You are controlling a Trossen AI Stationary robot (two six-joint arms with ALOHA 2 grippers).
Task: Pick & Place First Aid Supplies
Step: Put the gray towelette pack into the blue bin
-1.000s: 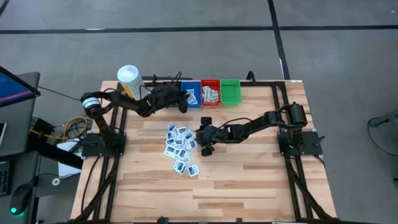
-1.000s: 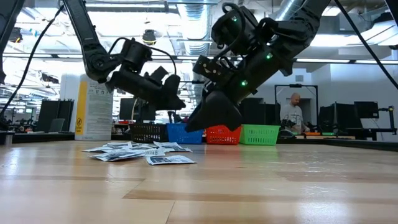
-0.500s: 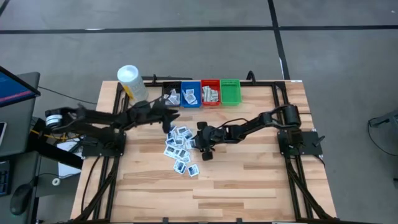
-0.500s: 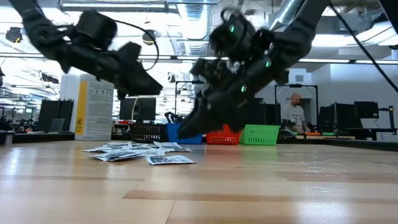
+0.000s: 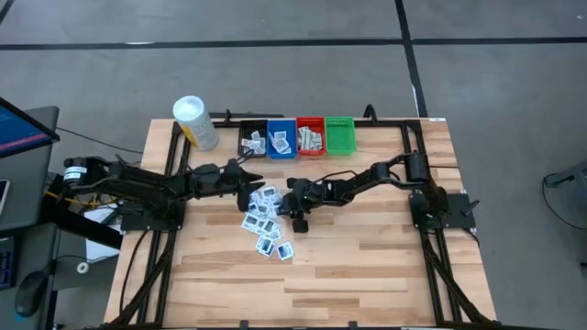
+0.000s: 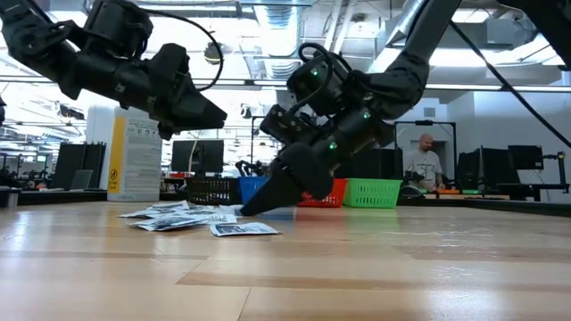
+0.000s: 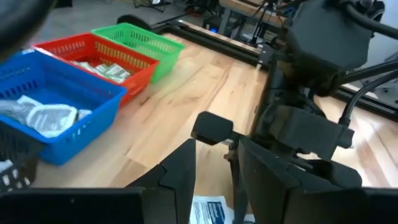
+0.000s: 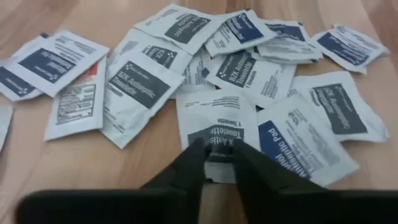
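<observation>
Right claw: down at desk level on the right edge of the pile at frame centre in the high view; it was above the desk a second ago. Fingers have drawn in and are still closing around the near edge of a towelette packet.
Grip: not yet clamped on that one packet. Packet is flat on the wood, not lifted yet.
Pile of packets: loose heap, centre-left of the desk, overlapping, white with blue or dark labels. Layout looks unchanged from the earlier frames.
Left claw: swung back from the bin row. It now hangs above the upper edge of the pile, fingers apart, carrying nothing, close to the right claw but not touching it.
Low view: left claw is clearly off the desk; right claw has its tip at the wood.
Bins: black bin, blue bin, red bin, green bin, in a row at top centre. The first three hold packets; green looks bare.
Container: mostly white with a yellow stripe, white cap, upper left, untouched.
Meaning: pick in progress on the right side, with the left arm ready for its next pick. Many packets remain to be sorted.
Risk: thin flat packet could slip, or drag its neighbour along.
</observation>
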